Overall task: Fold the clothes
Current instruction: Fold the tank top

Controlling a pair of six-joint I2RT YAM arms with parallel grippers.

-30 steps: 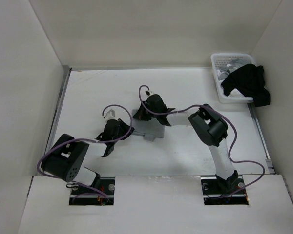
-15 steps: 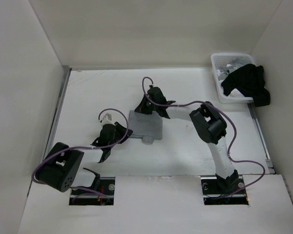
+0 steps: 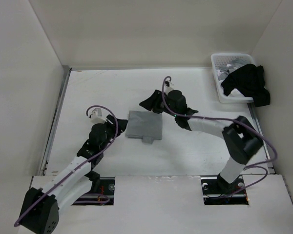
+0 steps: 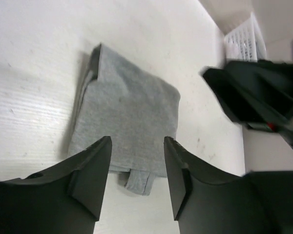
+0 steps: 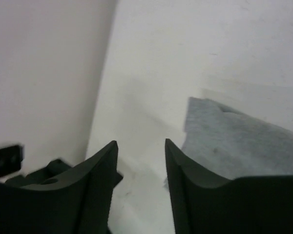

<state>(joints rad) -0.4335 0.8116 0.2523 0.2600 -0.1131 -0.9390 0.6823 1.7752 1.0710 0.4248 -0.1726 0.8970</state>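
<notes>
Gaping left gripper (image 4: 136,144), right gripper (image 5: 140,144), both empty

Soft, diffuse light washes the matte white worktop (image 3: 176,156) — shadows fall faint and short. Wrist views look softer: the black left end effector (image 4: 136,141) blurs up close, the right view grainy.

Clothes (image 3: 144,126) plain lt grey; table (image 3: 97,87) white; basket (image 3: 223,57) white; garment (image 3: 246,82) on it black; walls (image 3: 146,34) off-white.
</notes>
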